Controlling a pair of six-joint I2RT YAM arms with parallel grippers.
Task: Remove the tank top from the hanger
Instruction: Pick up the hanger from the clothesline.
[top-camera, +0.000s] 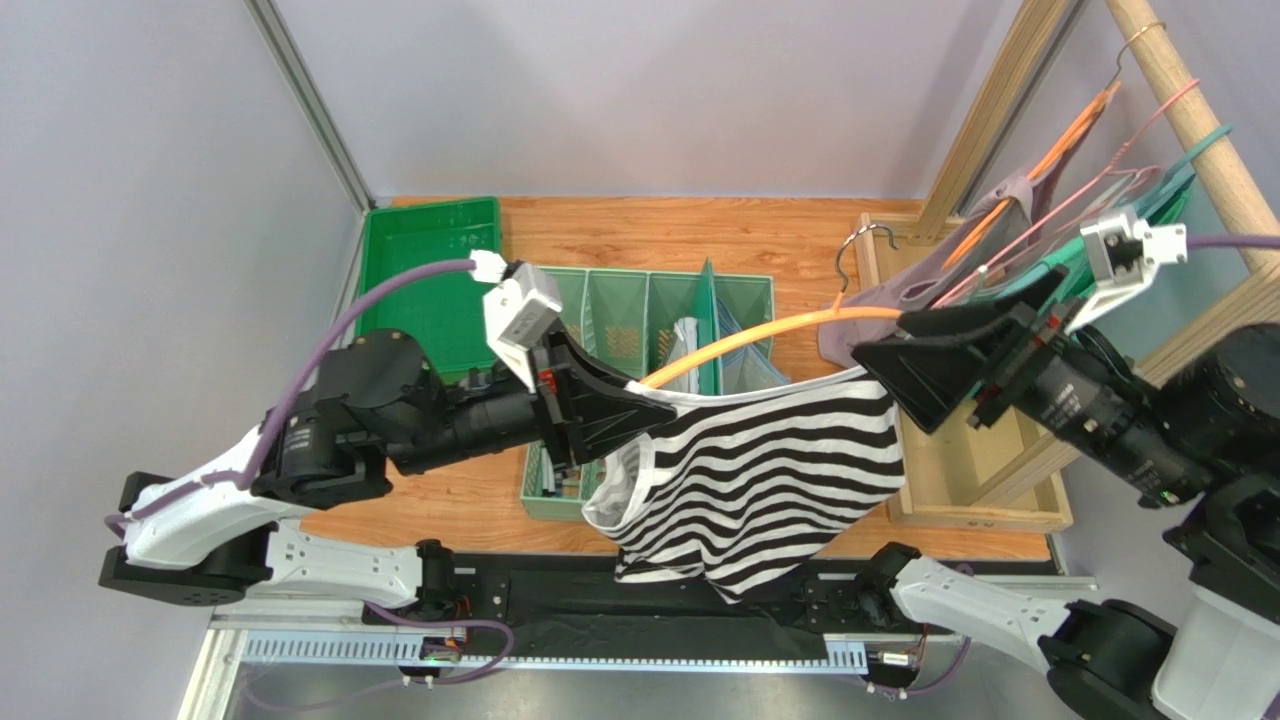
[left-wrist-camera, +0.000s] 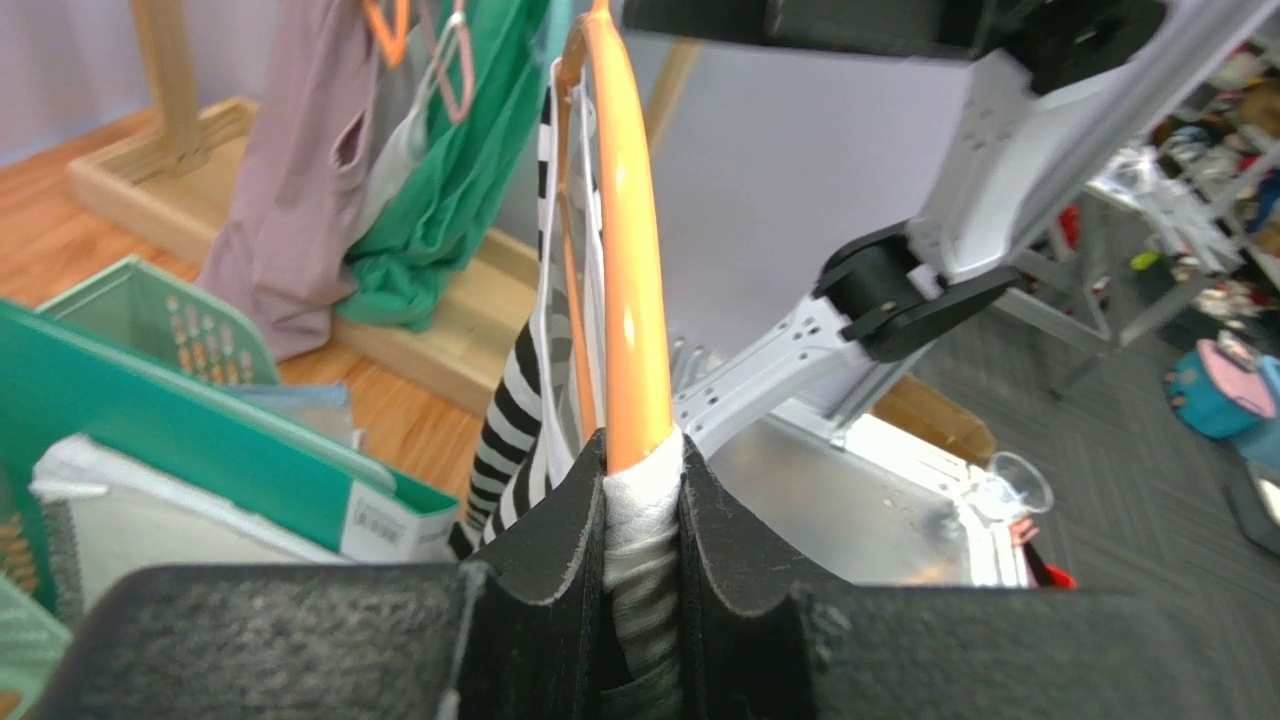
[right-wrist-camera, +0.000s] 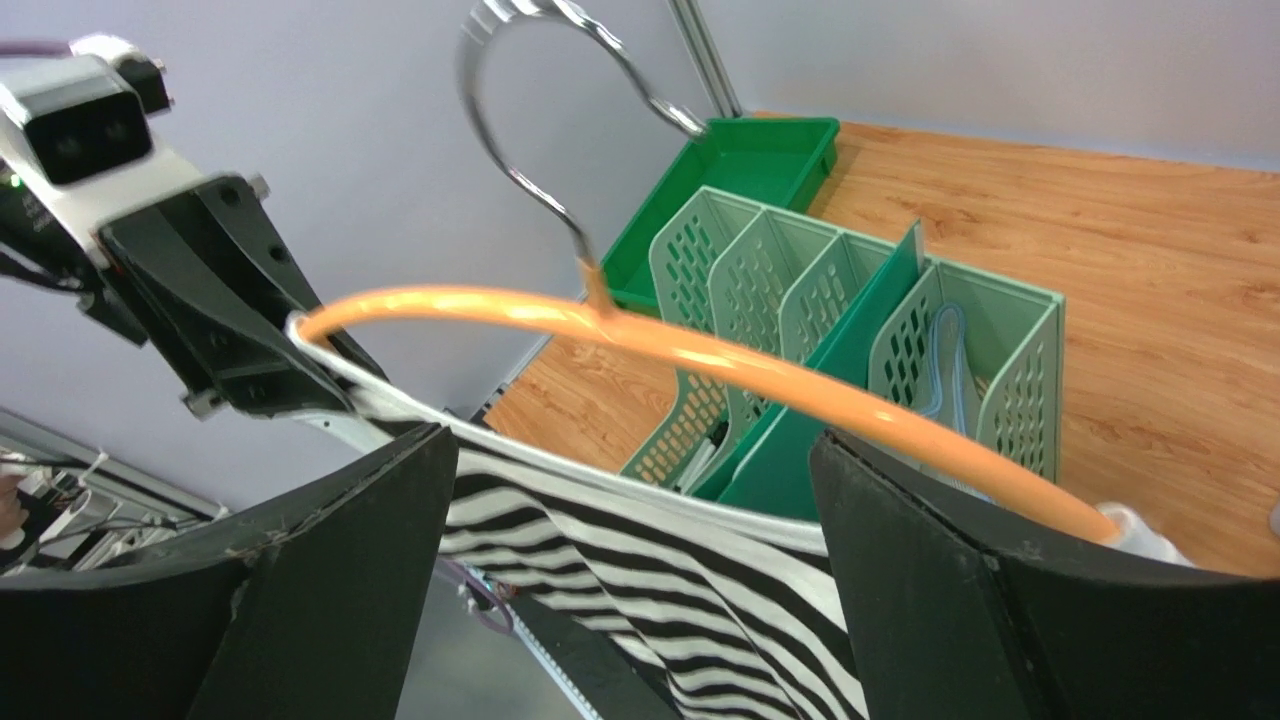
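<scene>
The orange hanger (top-camera: 766, 333) is held level above the table, its metal hook (right-wrist-camera: 526, 90) pointing away from the arms. The black-and-white striped tank top (top-camera: 766, 480) hangs from it and sags toward the near edge. My left gripper (top-camera: 639, 405) is shut on the hanger's left end (left-wrist-camera: 628, 225), with the top's white strap (left-wrist-camera: 643, 518) pinched between the pads. My right gripper (top-camera: 897, 383) is at the hanger's right end and stands open. In the right wrist view the striped cloth (right-wrist-camera: 646, 585) runs between the wide-spread fingers (right-wrist-camera: 331, 585), and the hanger (right-wrist-camera: 676, 342) crosses just above them.
A green divided organizer (top-camera: 661, 323) stands under the hanger, with a green tray (top-camera: 428, 270) to its left. At the right is a wooden rack (top-camera: 1202, 135) holding other garments on hangers (top-camera: 1052, 225), over a wooden base box (top-camera: 977, 480).
</scene>
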